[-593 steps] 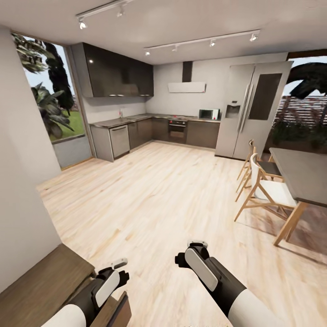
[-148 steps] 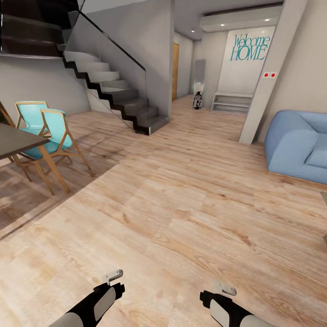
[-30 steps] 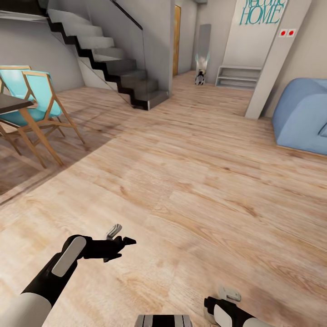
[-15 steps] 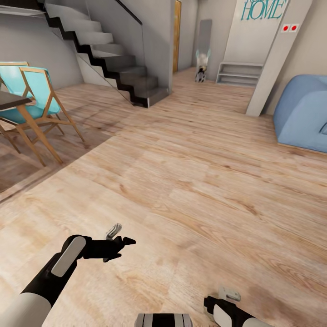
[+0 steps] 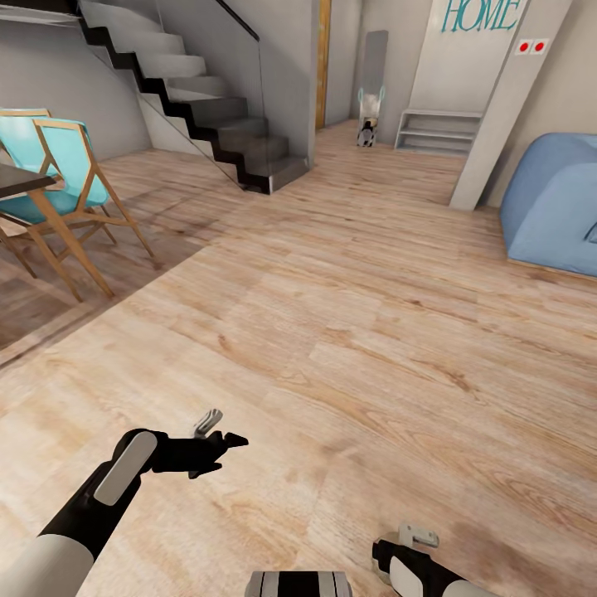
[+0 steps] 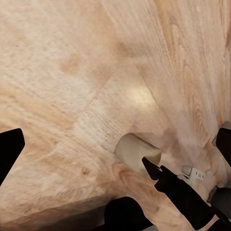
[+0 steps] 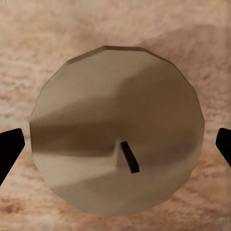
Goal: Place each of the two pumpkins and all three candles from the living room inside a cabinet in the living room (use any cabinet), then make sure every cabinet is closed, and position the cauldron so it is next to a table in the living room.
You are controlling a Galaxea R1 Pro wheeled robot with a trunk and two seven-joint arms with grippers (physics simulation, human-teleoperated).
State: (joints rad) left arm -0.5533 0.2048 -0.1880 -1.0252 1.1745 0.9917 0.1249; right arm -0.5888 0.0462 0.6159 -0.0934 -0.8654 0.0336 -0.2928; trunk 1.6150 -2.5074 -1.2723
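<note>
A short beige candle (image 7: 110,125) with a dark wick stands on the wooden floor, seen from straight above in the right wrist view. My right gripper (image 5: 400,551) hangs over it, open, its black fingertips (image 7: 10,149) wide apart on either side of the candle. In the left wrist view the same candle (image 6: 136,150) shows beyond the right arm's dark finger. My left gripper (image 5: 225,452) is stretched out low over the floor, open and holding nothing. The pumpkins, cabinet and cauldron are out of view.
Teal chairs (image 5: 66,166) and a dark table edge (image 5: 21,178) stand at the left. A staircase (image 5: 215,108) rises behind them. A blue sofa (image 5: 551,203) sits at the right beside a pillar (image 5: 497,108). Open wooden floor (image 5: 348,332) lies ahead.
The view has drifted slightly, so the camera moved a little. Both arms hold the same pose as a second ago. Since about five seconds ago the left arm has reached forward.
</note>
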